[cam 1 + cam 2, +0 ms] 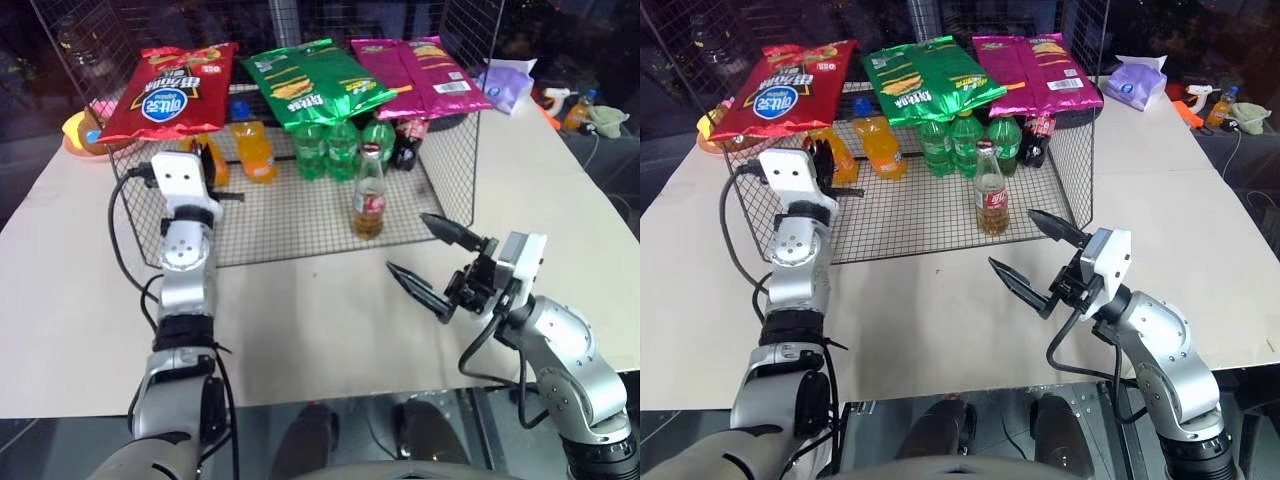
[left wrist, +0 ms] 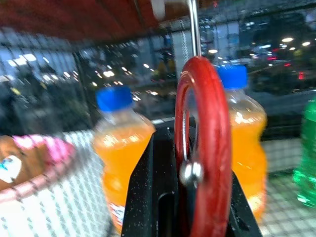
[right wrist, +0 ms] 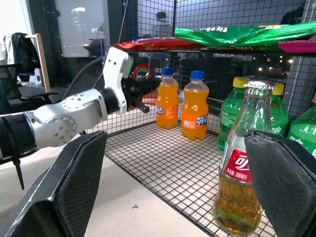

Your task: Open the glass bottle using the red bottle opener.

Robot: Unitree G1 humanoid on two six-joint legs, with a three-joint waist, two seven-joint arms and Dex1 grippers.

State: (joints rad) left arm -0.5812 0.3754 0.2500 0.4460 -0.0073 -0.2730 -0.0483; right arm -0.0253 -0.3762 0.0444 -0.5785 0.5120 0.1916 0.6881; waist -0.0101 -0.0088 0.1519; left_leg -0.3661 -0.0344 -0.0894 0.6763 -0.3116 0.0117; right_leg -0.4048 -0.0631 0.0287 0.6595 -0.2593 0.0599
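1. Head views: one glass bottle upright on the wire rack, front right; behind it three green bottles, two orange bottles, one cola bottle; three chip bags on top.
2. Left wrist: left gripper fingers pinching one red bottle opener.
3. Right wrist: right gripper fingers spread, glass bottle just ahead.

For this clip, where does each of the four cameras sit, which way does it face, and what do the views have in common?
Left and right eye views: head-mounted, looking forward and down over both arms at the wire-mesh rack holding the slim amber glass bottle; the right gripper is open.
Left wrist view: along the left gripper, shut on the red ring-headed bottle opener, facing orange soda bottles.
Right wrist view: between the right gripper's fingers, facing the rack.
Shared: the right wrist view also catches the left gripper, opener and orange bottles.
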